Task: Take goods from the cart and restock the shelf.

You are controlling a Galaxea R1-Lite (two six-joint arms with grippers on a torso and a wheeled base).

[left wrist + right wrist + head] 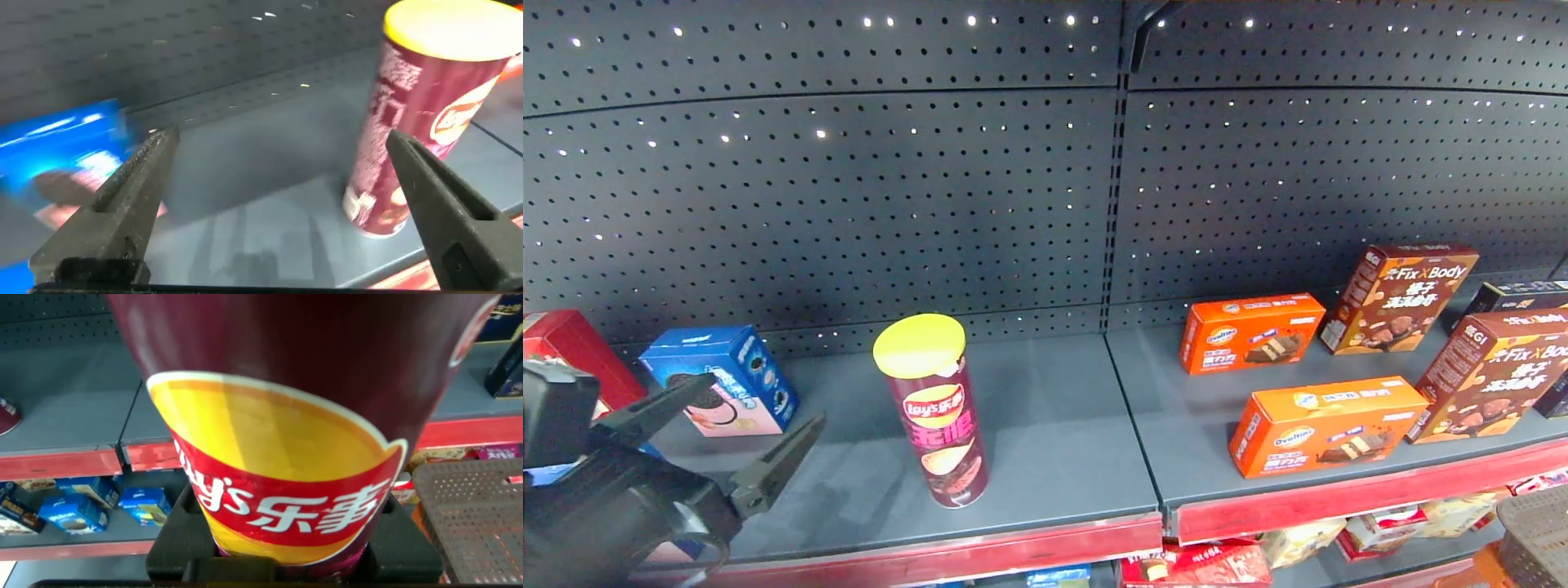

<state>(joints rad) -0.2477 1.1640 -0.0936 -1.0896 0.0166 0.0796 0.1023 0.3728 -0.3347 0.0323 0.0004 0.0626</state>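
Cropped, covered, blurred
Cut by the left edge of the head view and part-covered by the left hand (764,400): red box (572,347), with a corner of the blue box (727,380) behind one finger as well; sliced by the right edge: dark box (1523,294), nearest brown box (1494,376) and basket (1539,531); tucked under the shelf (1339,490) and cropped at the bottom: lower-shelf packs (1201,565), kinds too small to tell; in the left wrist view, blue box smeared by blur and run off the edge, standing can (425,122) clipped across its lid; in the right wrist view, close can (286,457) cropped above, masking much of the shelf behind
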